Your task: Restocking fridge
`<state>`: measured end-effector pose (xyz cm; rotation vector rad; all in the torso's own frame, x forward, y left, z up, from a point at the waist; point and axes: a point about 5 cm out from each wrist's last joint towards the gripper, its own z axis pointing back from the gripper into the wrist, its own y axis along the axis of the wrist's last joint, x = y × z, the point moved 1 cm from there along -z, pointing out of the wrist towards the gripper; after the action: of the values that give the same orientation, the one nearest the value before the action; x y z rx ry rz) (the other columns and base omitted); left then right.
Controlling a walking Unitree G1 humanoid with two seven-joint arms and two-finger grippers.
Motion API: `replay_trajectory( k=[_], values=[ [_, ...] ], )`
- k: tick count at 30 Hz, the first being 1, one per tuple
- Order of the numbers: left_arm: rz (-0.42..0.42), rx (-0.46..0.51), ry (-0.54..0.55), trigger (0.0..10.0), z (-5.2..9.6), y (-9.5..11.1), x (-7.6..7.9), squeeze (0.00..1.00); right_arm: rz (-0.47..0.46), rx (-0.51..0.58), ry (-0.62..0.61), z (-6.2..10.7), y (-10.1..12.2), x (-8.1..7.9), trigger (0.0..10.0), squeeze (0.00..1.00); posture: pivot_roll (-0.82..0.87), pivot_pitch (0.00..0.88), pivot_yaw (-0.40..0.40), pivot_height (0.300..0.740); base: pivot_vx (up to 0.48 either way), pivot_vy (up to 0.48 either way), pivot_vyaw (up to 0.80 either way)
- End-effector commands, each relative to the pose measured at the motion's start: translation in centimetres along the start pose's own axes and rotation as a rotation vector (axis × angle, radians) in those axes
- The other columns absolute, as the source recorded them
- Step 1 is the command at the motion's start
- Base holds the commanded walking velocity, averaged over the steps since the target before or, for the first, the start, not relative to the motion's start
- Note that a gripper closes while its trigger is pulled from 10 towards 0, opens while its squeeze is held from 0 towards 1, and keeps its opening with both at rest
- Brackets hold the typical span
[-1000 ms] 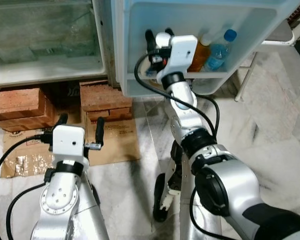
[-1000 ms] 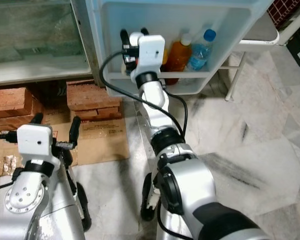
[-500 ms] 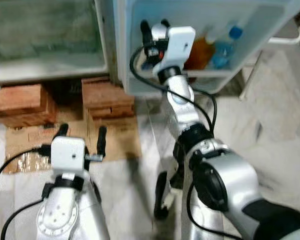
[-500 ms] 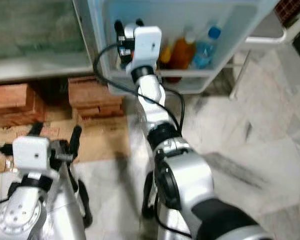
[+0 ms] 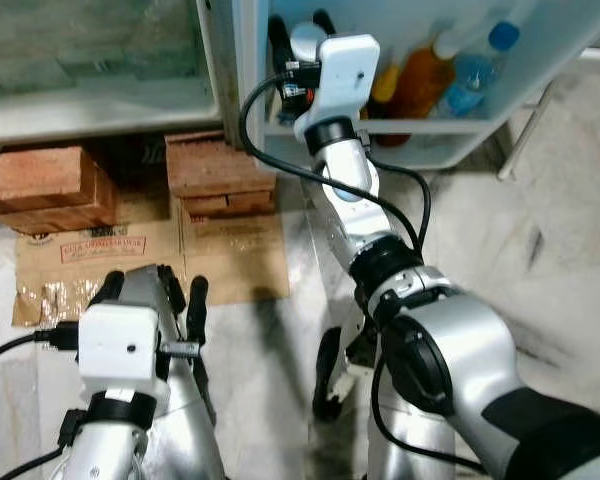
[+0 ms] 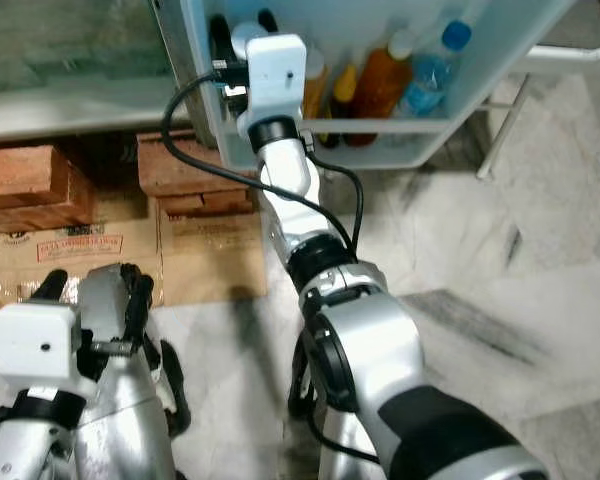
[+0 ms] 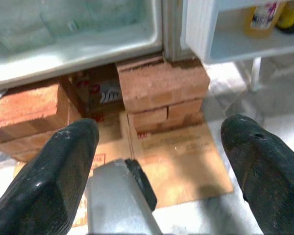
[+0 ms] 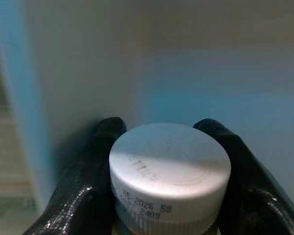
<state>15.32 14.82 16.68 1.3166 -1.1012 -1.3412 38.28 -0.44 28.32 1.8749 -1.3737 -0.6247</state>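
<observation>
Now the right gripper (image 5: 298, 22) sits about as high in the door shelf (image 5: 420, 140) as a second ago, at about 12 o'clock in the head views; much of the shift in view is the camera, which has tipped and drawn nearer, so the bricks (image 5: 40, 190) and cardboard (image 5: 130, 250) show lower down. In the right wrist view its fingers (image 8: 88, 181) clamp a bottle (image 8: 170, 171) just under its white cap, with the shelf's pale wall close behind. I judge the bottle is nearly placed, at the shelf's left end, beside the amber bottle (image 5: 420, 85) and blue-capped bottle (image 5: 475, 75) at 1 o'clock.

The left gripper (image 5: 150, 295) has kept its height, at about 8 o'clock, fingers spread and empty, idle.

The held bottle's body and base are hidden by the wrist camera housing and the fingers, so whether it rests on the shelf floor cannot be told. The printed date on the cap is partly readable.
</observation>
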Motion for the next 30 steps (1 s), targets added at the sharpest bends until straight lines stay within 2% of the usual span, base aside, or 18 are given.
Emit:
replay_trajectory(
  k=[1,10,13,15,16,18,19,24,25,26,27,30],
  values=[
    [-0.003,-0.023,-0.011,10.0,0.4,0.0,0.2,0.00,0.018,0.091,0.039,-1.0,1.8,-1.2,10.0,0.00,0.41,0.518,-0.068,0.462,0.000,0.000,0.00],
    [-0.003,-0.055,-0.018,10.0,1.3,0.2,0.2,0.00,0.081,0.091,0.035,-0.9,1.6,-1.2,10.0,0.00,0.42,0.544,-0.055,0.462,0.000,0.000,0.00],
    [0.001,-0.069,-0.021,10.0,1.7,0.2,0.3,0.00,0.098,0.038,0.039,-0.4,0.6,-1.3,10.0,0.00,0.42,0.552,-0.056,0.462,0.000,0.000,0.00],
    [0.007,-0.074,-0.026,10.0,1.8,0.3,0.5,0.00,0.117,-0.106,0.055,1.7,-2.5,-1.5,10.0,0.00,0.43,0.555,-0.053,0.462,0.000,0.000,0.00],
    [0.007,-0.074,-0.026,10.0,1.8,0.3,0.5,0.00,0.117,-0.106,0.055,1.7,-2.5,-1.5,10.0,0.00,0.43,0.555,-0.053,0.462,0.000,0.000,0.00],
    [0.011,-0.085,-0.029,10.0,2.0,0.2,0.6,0.00,0.118,-0.280,0.064,4.7,-5.8,-1.5,10.0,0.00,0.43,0.567,-0.051,0.462,0.000,0.000,0.00],
    [0.011,-0.091,-0.029,10.0,2.1,0.2,0.6,0.00,0.117,-0.336,0.067,5.7,-6.8,-1.4,10.0,0.00,0.42,0.568,-0.051,0.462,0.000,0.000,0.00],
    [0.013,-0.098,-0.031,10.0,2.0,0.0,0.7,0.00,0.117,-0.413,0.064,7.2,-8.1,-1.0,10.0,0.00,0.41,0.565,-0.054,0.462,0.000,0.000,0.00],
    [0.012,-0.099,-0.032,10.0,1.9,0.0,0.7,0.00,0.121,-0.418,0.066,7.2,-8.2,-0.9,10.0,0.05,0.41,0.562,-0.057,0.462,0.000,0.000,0.00],
    [0.012,-0.100,-0.032,10.0,1.8,-0.1,0.7,0.00,0.124,-0.421,0.066,7.2,-8.2,-0.9,10.0,0.05,0.41,0.561,-0.058,0.462,0.000,0.000,0.00],
    [0.012,-0.099,-0.032,10.0,1.7,-0.1,0.7,0.00,0.120,-0.419,0.059,7.1,-8.1,-0.8,10.0,1.00,0.40,0.560,-0.062,0.462,0.000,0.000,0.00],
    [0.006,-0.098,-0.025,10.0,1.4,-0.2,0.5,0.00,0.117,-0.408,0.048,6.5,-7.8,-0.5,10.0,1.00,0.40,0.557,-0.067,0.462,0.000,0.000,0.00]
  ],
)
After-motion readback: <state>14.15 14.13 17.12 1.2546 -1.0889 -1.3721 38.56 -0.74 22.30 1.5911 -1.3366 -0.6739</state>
